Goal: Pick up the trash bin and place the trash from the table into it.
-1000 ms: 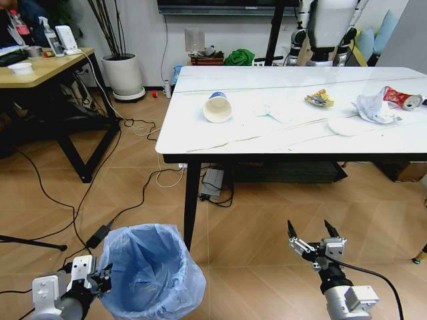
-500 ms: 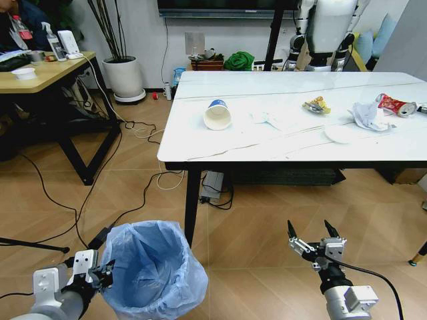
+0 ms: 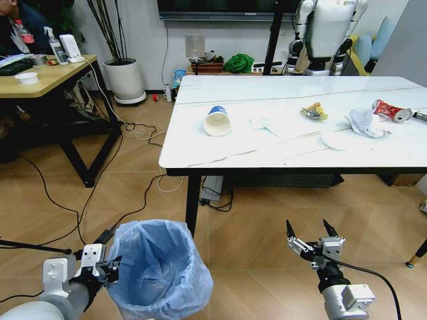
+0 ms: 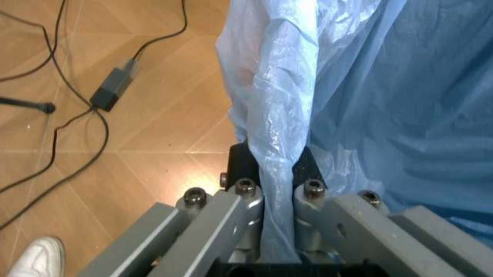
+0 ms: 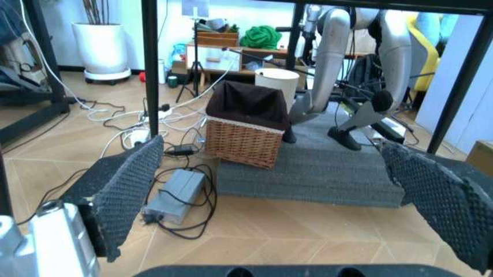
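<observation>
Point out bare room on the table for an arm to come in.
The table is bare along its near left edge, left of and in front of the cup, and across the far strip behind the litter. Crowded at right: wrapper, tissue, lid and can. Left pincer grips the bin; right pincer is open, low.

Trash bin (image 3: 157, 272): round, lined w/ crinkly light-blue bag, upright at floor level near table's front-left leg. Table (image 3: 220, 150): white marble-look top, black legs. Trash on top: paper cup (image 3: 217, 123) on its side, tissues (image 3: 363, 122), lid (image 3: 335, 139), yellow wrapper (image 3: 313, 111), crushed red can (image 3: 391, 111).
</observation>
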Controlling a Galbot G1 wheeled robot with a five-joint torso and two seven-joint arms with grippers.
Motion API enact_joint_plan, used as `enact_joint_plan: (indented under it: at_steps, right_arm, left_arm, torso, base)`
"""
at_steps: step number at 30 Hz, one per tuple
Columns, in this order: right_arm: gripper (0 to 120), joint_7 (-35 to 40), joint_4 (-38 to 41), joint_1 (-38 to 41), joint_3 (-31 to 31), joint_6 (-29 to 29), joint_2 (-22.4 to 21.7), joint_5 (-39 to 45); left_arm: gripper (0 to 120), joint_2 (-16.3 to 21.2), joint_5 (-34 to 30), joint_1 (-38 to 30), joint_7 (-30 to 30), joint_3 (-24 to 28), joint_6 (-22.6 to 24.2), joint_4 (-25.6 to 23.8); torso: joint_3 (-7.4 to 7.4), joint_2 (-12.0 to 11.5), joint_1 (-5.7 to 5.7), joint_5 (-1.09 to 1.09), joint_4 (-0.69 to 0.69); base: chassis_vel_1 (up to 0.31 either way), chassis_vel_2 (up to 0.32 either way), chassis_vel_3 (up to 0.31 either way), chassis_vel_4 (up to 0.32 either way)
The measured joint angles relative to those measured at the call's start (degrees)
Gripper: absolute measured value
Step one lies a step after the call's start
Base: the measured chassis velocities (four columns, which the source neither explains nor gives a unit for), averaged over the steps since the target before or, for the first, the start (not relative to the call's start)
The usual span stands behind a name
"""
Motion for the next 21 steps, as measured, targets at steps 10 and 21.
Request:
enact_joint_plan:
  at_steps: [10, 21]
  right_arm:
    - [100, 0.0, -0.03, -0.4, -0.37, 0.07, 0.0, -1.86]
    - [100, -0.07, -0.06, -0.52, -1.46, 0.22, 0.0, -4.26]
  left_arm:
    - [0, 1.83, -3.33, -1.87, -2.92, 6.07, 0.0, 0.0]
    - [0, 2.67, -4.89, -1.3, -6.48, 10.22, 0.0, 0.0]
  torso:
    - [1.43, 2.39, 0.95, 0.01, 0.0]
    - [3.07, 5.16, 2.1, 0.01, 0.0]
  base:
    - [0.0, 0.0, 0.0, 0.0]
    - [0.0, 0.0, 0.0, 0.0]
